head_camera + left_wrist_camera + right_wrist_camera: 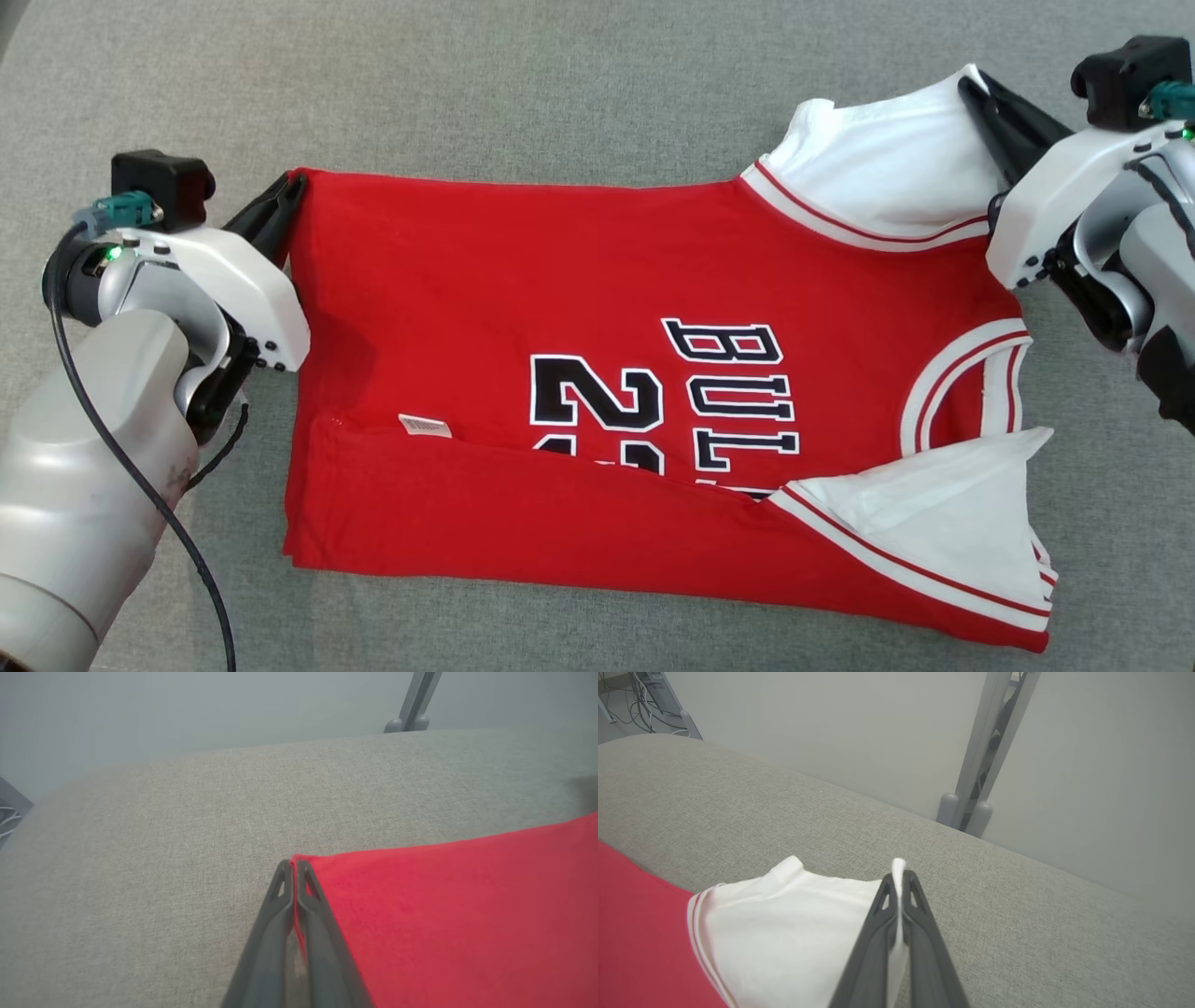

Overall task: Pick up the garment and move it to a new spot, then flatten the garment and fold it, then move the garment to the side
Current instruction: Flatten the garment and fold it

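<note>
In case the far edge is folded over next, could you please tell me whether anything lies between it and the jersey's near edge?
Nothing visible does. The left hand and right hand each grip a far corner of the jersey, and only its own cloth lies toward the near edge.

Prob. lab: grey cloth table (560, 84), bare partition walls (831, 732) w/ metal post (985, 742), loose cables (640, 700).

Grey fabric surface (560, 84); metal post (977, 756) behind; cables (644, 690) on floor.
</note>
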You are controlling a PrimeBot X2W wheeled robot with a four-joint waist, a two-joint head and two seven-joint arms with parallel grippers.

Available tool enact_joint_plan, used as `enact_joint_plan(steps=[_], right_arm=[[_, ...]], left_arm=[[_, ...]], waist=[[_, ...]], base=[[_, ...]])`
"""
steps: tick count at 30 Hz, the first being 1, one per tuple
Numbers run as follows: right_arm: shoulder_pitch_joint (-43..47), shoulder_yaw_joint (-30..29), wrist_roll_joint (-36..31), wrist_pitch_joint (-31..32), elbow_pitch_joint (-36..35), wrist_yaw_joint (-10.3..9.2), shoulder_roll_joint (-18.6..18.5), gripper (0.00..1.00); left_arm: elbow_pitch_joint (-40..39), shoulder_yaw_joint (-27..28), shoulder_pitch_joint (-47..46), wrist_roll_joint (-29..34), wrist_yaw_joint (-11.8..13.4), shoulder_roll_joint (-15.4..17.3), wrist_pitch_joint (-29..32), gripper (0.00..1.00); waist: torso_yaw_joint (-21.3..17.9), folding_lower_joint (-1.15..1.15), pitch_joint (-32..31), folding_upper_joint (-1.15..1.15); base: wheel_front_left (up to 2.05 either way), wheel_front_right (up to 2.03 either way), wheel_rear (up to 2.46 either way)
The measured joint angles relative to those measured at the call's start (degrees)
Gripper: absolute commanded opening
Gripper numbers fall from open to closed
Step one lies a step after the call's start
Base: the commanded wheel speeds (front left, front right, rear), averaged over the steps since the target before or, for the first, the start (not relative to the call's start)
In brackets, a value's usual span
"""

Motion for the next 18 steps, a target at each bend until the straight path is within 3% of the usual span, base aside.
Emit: enact_joint_plan(steps=[5, 18], right_arm=[[1.87, -0.4, -1.29, -0.48, -3.14, 0.0, -0.77, 0.0], [14.31, -11.26, -10.55, -0.59, -14.63, 0.0, -3.83, 0.0]], left_arm=[[0.63, -2.31, 0.73, 2.81, 0.01, 0.14, -1.89, 0.0], [-2.29, -6.77, 5.23, 12.48, 2.2, 2.35, -4.38, 0.0]], waist=[[-0.35, 0.0, -1.37, 0.0], [-0.72, 0.0, -6.42, 0.0]], base=[[0.0, 0.0, 0.0], [0.0, 0.0, 0.0]])
